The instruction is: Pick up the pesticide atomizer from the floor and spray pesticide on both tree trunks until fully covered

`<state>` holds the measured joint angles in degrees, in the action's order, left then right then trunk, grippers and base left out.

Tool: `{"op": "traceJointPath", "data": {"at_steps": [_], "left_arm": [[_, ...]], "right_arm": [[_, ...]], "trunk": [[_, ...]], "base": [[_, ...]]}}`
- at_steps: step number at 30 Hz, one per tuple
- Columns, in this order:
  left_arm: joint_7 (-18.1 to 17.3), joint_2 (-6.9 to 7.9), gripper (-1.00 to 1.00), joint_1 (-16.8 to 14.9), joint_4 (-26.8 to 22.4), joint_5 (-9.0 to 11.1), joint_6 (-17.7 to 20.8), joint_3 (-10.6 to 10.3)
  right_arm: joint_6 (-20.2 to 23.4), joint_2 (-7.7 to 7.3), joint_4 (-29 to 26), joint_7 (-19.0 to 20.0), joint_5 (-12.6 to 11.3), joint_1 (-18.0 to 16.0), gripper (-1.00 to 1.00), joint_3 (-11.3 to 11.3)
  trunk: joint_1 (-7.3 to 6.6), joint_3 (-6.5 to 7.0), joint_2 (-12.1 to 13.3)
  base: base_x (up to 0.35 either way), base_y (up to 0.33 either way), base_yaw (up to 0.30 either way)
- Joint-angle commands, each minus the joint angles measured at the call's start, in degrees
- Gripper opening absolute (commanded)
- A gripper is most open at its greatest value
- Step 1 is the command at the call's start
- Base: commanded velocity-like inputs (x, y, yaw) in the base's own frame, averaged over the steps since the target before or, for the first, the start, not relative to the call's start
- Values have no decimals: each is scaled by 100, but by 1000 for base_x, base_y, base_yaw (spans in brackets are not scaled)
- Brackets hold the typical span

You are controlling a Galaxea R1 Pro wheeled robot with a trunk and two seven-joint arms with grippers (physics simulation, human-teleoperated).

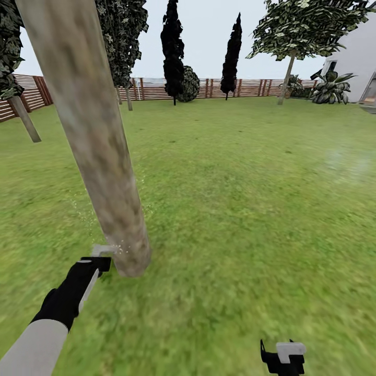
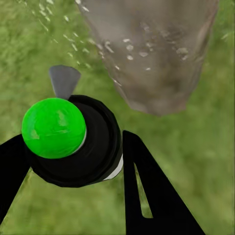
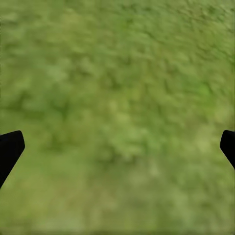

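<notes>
Pesticide atomizer (image 2: 73,142) — black round-bodied bottle w/ bright green ball cap and grey fan-shaped nozzle — sat pinched between the black fingers (image 2: 152,191) of the left claw (image 1: 96,263), one finger on each side of the body. Nozzle pointed fwd of the claw at the thick, mottled grey-brown tree trunk (image 1: 99,151), whose base stood just ahead of the fingertips on the green lawn (image 1: 250,209). Fine white pesticide specks (image 2: 128,48) dotted the bark near the trunk's foot & drifted in the air just beside it, on both sides of the trunk in the head view.

Right claw (image 1: 282,357) hung low, well apart from the left one and the trunk — its black fingertips (image 3: 11,147) spread wide, nothing but blurred grass between them.

Far beyond both claws: brown horizontal-slat wooden fence (image 1: 156,90), thin black columnar trees (image 1: 172,49), a leafy tree w/ slim pale trunk (image 1: 303,26), white bldg wall (image 1: 360,52).
</notes>
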<state>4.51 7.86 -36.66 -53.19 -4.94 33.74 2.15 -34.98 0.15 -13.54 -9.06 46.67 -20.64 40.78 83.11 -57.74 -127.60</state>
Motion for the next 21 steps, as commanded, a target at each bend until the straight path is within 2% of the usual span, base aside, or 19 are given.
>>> {"op": "traceJointPath", "data": {"at_steps": [1, 2, 5, 7, 8, 10, 11, 12, 16, 18, 21], "left_arm": [[-29, 68, -100, -47, 1, 40, 10, 31], [-39, 69, -100, -64, 2, 39, 20, 22], [-53, -108, -100, -69, 2, 43, 27, -158], [-55, -146, -100, -79, -1, 49, 27, -239], [-73, -107, -100, -90, 0, 51, 45, -232], [-342, 49, -100, -167, -5, 34, 62, -213], [-522, 175, -100, -208, -6, 35, 73, -209], [-599, 204, -100, -223, -7, 32, 93, -223], [-652, 46, -100, -231, -254, 36, 202, -258], [-668, 105, -100, -241, -588, 27, 633, -234], [-676, 243, -100, -244, -745, 25, 725, -212]], "right_arm": [[0, -1, 0, 0, 0, -1, 100, 0], [0, -2, -1, 1, 0, -1, 100, 0], [0, -3, 1, 0, 0, -1, 100, 0], [0, -3, 0, 1, 0, -1, 100, 0], [0, -3, 0, 1, 0, -1, 100, 0], [0, -4, 1, -3, 0, -1, 100, 0], [0, -4, 1, -1, 0, -1, 100, 0], [0, -2, 1, -1, 0, -1, 100, 0], [0, -1, -2, -5, 0, -1, 100, 0], [0, -4, -6, -2, 0, -1, 100, 0], [0, -4, -8, 0, 0, -1, 100, 0]], "trunk": [[0, 0, 0], [0, 0, 0], [0, 0, 0], [0, 0, 0], [0, 0, 0], [0, 0, 0], [0, 0, 0], [0, 0, 0], [0, 0, 0], [0, 0, 0], [0, 0, 0]], "base": [[0, 0, 0], [0, 0, 0], [0, 0, 0], [0, 0, 0], [0, 0, 0], [0, 0, 0], [0, 0, 0], [0, 0, 0], [0, 0, 0], [0, 0, 0], [0, 0, 0]]}}
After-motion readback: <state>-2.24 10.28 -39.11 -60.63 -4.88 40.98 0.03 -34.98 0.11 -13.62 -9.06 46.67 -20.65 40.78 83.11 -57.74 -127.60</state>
